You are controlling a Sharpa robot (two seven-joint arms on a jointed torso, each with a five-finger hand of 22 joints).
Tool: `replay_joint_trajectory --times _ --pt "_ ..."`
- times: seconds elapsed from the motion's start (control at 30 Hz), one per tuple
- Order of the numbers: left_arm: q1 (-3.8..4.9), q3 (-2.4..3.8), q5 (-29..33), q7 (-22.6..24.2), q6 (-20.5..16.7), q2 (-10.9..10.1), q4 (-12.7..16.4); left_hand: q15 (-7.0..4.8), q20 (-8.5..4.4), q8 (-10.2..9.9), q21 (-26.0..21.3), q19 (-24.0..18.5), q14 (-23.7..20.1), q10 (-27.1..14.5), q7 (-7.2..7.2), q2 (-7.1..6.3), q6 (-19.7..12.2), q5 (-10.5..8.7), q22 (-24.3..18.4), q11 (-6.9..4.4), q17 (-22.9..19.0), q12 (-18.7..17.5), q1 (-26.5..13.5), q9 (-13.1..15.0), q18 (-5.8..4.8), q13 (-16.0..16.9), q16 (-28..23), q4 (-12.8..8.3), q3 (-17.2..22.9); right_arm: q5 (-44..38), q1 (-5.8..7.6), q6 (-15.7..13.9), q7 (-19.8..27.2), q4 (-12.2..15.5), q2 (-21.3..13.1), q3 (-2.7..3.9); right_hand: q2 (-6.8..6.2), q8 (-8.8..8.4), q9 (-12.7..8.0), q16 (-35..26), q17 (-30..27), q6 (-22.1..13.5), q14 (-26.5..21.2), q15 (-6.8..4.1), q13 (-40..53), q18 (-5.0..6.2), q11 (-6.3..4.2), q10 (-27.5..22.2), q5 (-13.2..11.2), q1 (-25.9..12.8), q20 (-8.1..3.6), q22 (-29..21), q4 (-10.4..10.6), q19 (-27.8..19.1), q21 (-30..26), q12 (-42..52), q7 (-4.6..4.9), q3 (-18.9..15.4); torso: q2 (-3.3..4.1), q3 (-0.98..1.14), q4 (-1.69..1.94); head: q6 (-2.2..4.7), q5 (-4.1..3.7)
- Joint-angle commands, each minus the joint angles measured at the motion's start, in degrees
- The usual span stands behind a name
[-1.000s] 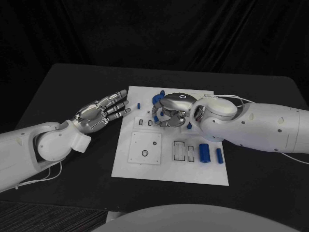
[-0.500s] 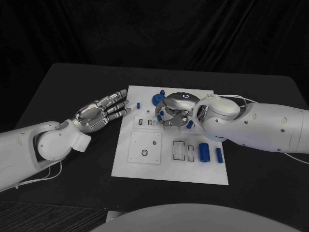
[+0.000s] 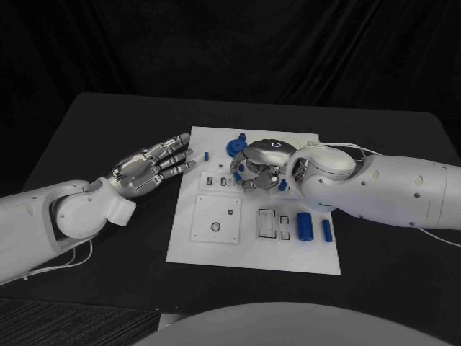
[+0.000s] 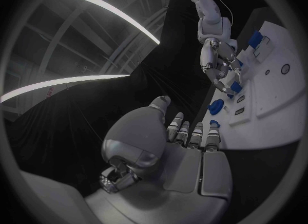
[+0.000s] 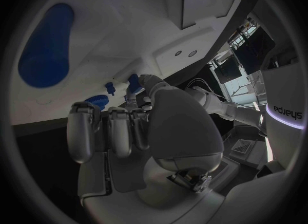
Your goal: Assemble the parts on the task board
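The white task board (image 3: 253, 256) lies mid-table. My right hand (image 3: 260, 166) hovers over its far middle with fingers curled in. The thumb and a finger pinch a small blue part (image 5: 134, 81), which also shows at that hand's fingertips (image 4: 235, 87) from the left wrist. My left hand (image 3: 153, 167) floats just off the board's left edge, palm up, fingers spread and holding nothing. A round blue part (image 3: 234, 148) and a small blue peg (image 3: 206, 156) sit at the far end of the board. Two blue cylinders (image 3: 305, 227) lie near its right edge.
A square inset plate (image 3: 217, 218) and narrow rectangular slots (image 3: 267, 224) take up the near half of the board. Black table (image 3: 96, 130) surrounds it on all sides. A white cable (image 3: 355, 148) runs along my right arm.
My right hand has shifted slightly to the right, fingers still curled. The left hand has stayed where it was.
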Motion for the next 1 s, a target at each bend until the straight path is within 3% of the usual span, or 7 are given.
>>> replay_joint_trajectory --times 0.03,0.3,0.73,0.8,0.97,1.0 --pt "-0.06 0.04 0.03 0.19 1.19 0.1 0.05 0.35 0.25 0.31 -0.16 0.05 -0.08 0.1 0.09 0.18 -0.25 0.28 -0.06 0.12 0.1 0.33 -0.54 0.03 -0.59 0.08 0.21 -0.46 0.04 -0.17 -0.33 -0.25 -1.01 -0.18 0.08 -0.03 -0.01 -0.65 -0.47 0.15 15.09 -1.26 5.95 0.1 15.08 0.33 -0.14 6.11 -1.76 -0.84 0.23 12.81 -0.76 2.71 -0.28 0.2 0.02 -0.03 -0.03 0.01 0.0 -0.18 0.02" --pt "-0.06 0.04 0.03 0.09 1.43 0.19 -0.05 0.36 0.26 0.3 -0.16 0.05 -0.09 0.09 0.09 0.15 -0.29 0.27 -0.06 0.12 0.09 0.31 -0.56 0.02 -0.6 0.08 0.21 -0.49 0.04 -0.17 -0.44 0.19 -1.09 -0.24 0.11 -0.03 -0.26 -2.15 -2.09 0.15 15.09 -3.92 5.95 0.0 15.08 0.37 -0.27 6.11 -6.61 -1.49 0.09 12.76 -2.17 2.64 -0.49 0.2 -0.07 -0.32 0.01 0.03 0.05 -0.3 -0.13" --pt "-0.07 0.04 0.03 -0.04 1.59 0.29 -0.27 0.38 0.26 0.29 -0.16 0.05 -0.08 0.08 0.09 0.12 -0.31 0.26 -0.06 0.12 0.09 0.29 -0.59 0.02 -0.62 0.07 0.21 -0.52 0.04 -0.17 -0.49 0.73 -1.13 -0.24 0.09 -0.03 -0.44 -4.05 -4.39 0.15 15.09 -7.19 5.95 -0.16 15.08 0.46 -0.47 6.11 -8.96 -1.47 -0.04 12.63 -3.56 2.45 -0.92 0.2 -0.33 -0.68 0.02 0.02 0.01 -0.5 -0.19" --pt "-0.07 0.04 0.03 -0.03 1.59 0.29 -0.29 0.38 0.26 0.29 -0.16 0.05 -0.08 0.08 0.09 0.12 -0.31 0.26 -0.06 0.12 0.09 0.29 -0.59 0.02 -0.62 0.07 0.21 -0.52 0.04 -0.17 -0.5 0.55 -0.97 -0.22 0.06 -0.03 -0.42 -4.72 -5.31 0.15 15.09 -8.39 5.95 -0.24 15.08 0.48 -0.56 6.11 -10.37 -1.76 -0.1 12.61 -3.72 2.42 -0.99 0.2 -0.45 -1.02 0.03 0.03 0.01 -0.47 -0.19" --pt "-0.07 0.04 0.03 0.31 1.31 0.03 0.04 0.4 0.26 0.31 -0.17 0.03 -0.13 0.07 0.09 0.06 -0.31 0.25 -0.07 0.12 0.06 0.27 -0.62 0.02 -0.64 0.07 0.12 -0.6 0.06 -0.17 -0.48 -1.44 -0.04 0.11 -0.52 -0.03 -0.72 -5.67 -8.01 0.15 15.09 -10.49 5.95 -0.48 15.08 0.48 -0.82 6.11 -17.09 -3.72 -0.33 12.61 -2.86 2.45 -1.05 0.2 -0.75 -3.31 0.03 0.03 -0.01 -0.29 0.02" --pt "-0.07 0.05 0.03 0.58 1.05 -0.2 0.35 0.4 0.42 0.41 -0.19 0.0 -0.29 0.0 0.31 -0.12 -0.26 0.28 -0.08 0.34 0.0 0.23 -0.48 0.03 -0.61 0.05 -0.07 -1.28 0.27 -0.17 -0.44 -2.57 0.38 0.38 -0.84 -0.03 -1.08 -5.71 -8.81 0.15 15.09 -10.84 5.95 -0.55 15.08 0.47 -0.91 6.11 -19.39 -4.56 -0.4 12.62 -1.97 2.47 -1.05 0.2 -0.83 -4.47 0.0 0.04 0.01 -0.22 0.03"
